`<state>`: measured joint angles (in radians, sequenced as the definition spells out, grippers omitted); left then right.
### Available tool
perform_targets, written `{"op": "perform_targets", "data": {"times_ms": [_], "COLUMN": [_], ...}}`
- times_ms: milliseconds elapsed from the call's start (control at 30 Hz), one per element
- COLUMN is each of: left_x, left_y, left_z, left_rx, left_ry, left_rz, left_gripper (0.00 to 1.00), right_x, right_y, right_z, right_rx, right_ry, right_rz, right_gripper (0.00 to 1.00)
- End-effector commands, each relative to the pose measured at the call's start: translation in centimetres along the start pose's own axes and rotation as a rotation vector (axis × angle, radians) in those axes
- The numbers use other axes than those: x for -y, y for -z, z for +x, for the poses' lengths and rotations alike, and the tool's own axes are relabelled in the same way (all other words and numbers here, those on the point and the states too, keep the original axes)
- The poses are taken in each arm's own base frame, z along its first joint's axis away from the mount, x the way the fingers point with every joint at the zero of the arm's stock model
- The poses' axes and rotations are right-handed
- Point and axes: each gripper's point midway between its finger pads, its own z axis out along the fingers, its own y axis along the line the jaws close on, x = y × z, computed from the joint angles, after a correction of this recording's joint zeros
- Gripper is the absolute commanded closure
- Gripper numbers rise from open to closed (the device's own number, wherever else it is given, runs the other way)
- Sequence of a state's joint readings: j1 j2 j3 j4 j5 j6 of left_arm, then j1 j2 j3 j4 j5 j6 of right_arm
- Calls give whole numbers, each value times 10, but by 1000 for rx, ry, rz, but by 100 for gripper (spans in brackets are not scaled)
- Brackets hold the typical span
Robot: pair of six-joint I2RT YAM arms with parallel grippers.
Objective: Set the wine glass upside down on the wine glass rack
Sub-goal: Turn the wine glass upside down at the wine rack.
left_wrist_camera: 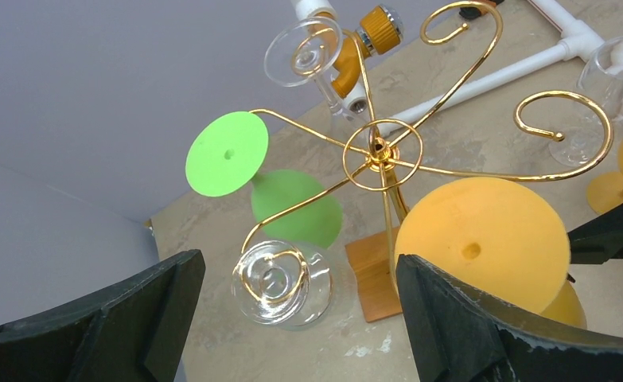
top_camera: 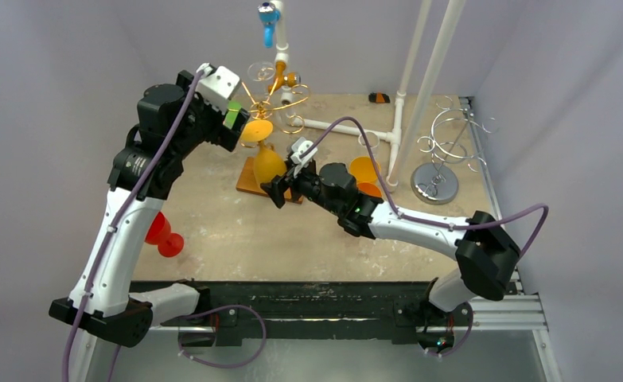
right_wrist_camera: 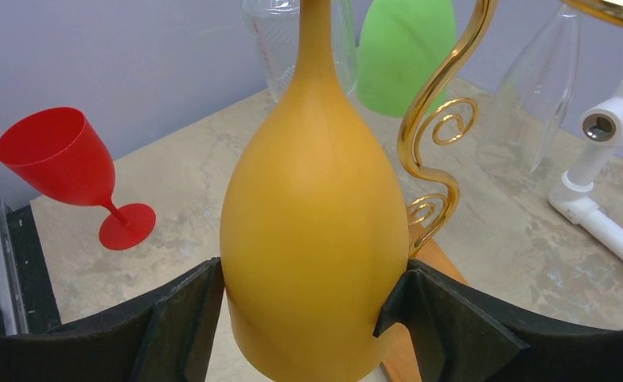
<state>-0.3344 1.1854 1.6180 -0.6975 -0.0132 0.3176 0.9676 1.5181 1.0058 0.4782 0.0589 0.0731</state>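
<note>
Two hands. Right hand (right_wrist_camera: 304,274) flanked bowl of upside-down orange glass (right_wrist_camera: 308,199), probably steadying it on rack (left_wrist_camera: 379,151); grip unclear. Left hand (left_wrist_camera: 296,270) gaped wide, empty, rack below.

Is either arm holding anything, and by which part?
Right tool brackets the yellow wine glass at its bowl; actual grip cannot be told. Left tool is open, empty.

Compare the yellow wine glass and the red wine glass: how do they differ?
The yellow wine glass hangs upside down on the gold rack; the red wine glass stands upright on the table. The yellow one sits between the fingers of the right gripper; the red one stands free. Both are opaque stemmed glasses.
</note>
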Motion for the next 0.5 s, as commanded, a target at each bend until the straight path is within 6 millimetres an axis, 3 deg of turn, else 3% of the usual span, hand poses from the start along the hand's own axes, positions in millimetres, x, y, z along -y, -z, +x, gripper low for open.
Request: {"op": "perform_targets", "data": {"times_ms": [0,467], "left_x": [-2,12], "left_y": [-3,-15], "left_z": [6,31], "left_rx": [-13,-85], "left_ry": [0,-28], "left_rz": [-22,35], "left_gripper": [0,1], "right_x": [6,12], "right_y": [-2,37], "right_z": [-9,-29], "right_rx": [37,11], "right_ry": [-36,0], "right_rz": [36,60], "right_gripper": [10,1]}}
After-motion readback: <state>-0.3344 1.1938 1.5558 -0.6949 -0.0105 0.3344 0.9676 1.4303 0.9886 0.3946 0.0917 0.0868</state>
